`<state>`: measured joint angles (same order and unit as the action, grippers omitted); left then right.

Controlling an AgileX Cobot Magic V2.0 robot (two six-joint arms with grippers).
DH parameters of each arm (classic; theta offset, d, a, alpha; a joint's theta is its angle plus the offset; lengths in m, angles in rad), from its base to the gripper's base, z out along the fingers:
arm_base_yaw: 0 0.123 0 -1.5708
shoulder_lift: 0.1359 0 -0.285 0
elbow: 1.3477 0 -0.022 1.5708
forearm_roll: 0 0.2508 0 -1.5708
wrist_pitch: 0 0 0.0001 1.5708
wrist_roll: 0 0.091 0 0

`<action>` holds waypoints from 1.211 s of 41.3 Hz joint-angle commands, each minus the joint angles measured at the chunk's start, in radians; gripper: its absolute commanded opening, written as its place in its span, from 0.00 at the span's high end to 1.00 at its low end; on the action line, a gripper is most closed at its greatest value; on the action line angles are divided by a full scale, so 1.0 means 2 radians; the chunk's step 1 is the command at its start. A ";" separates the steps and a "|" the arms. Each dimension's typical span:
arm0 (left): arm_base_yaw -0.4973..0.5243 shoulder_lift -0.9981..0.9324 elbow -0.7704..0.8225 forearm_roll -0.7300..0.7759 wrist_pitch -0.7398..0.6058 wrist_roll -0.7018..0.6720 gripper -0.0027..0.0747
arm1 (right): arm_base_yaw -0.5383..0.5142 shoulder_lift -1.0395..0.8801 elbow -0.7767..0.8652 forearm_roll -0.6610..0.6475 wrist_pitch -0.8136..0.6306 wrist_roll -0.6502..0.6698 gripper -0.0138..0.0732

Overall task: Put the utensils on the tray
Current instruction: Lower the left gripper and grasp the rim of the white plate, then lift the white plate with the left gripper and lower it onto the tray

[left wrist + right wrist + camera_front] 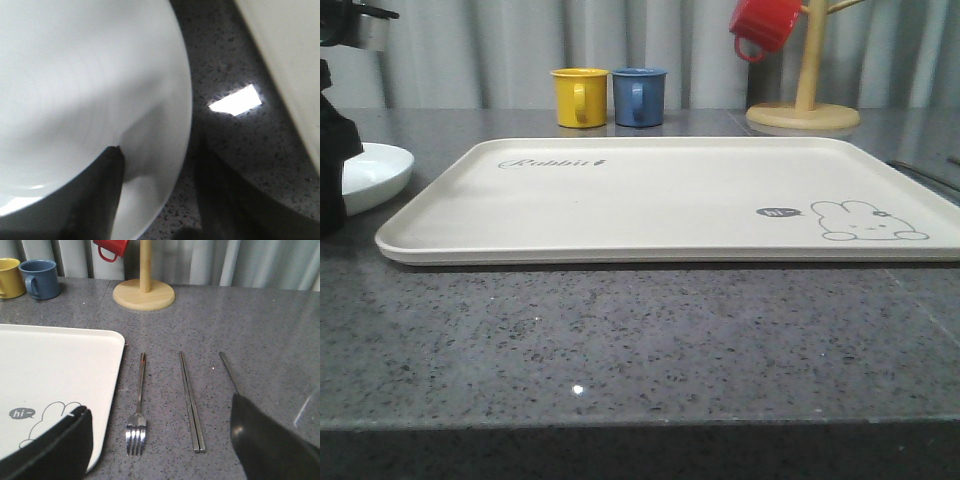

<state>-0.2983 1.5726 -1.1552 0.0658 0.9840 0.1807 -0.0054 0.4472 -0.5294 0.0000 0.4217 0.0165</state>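
Note:
The white plate [370, 170] sits on the table just left of the cream rabbit tray [660, 195]. My left gripper [159, 155] is open and straddles the plate [75, 80] at its rim, one finger [102, 195] inside the bowl and the other on the table side. Right of the tray [55, 365] lie the fork [138, 405], the chopsticks [191, 400] and the spoon, of which only the handle [227, 369] shows. My right gripper [160, 415] hovers open above the fork and chopsticks, holding nothing.
A yellow mug [579, 97] and a blue mug [639, 96] stand behind the tray. A red mug [765, 24] hangs on a wooden mug tree [804, 105] at the back right. Bare grey counter lies in front of the tray.

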 commanded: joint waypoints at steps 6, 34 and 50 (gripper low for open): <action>-0.004 -0.014 -0.013 0.000 -0.009 -0.001 0.99 | -0.003 0.005 -0.018 -0.003 -0.036 -0.005 0.16; -0.155 -0.019 -0.210 0.061 0.016 -0.001 0.99 | -0.003 0.005 -0.018 -0.003 -0.036 -0.005 0.16; -0.248 0.042 -0.211 0.047 0.015 -0.001 0.99 | -0.003 0.005 -0.018 -0.003 -0.036 -0.005 0.16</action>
<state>-0.7760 1.6744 -1.5424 0.1652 1.0508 0.1884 -0.0054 0.4472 -0.5294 0.0000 0.4217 0.0165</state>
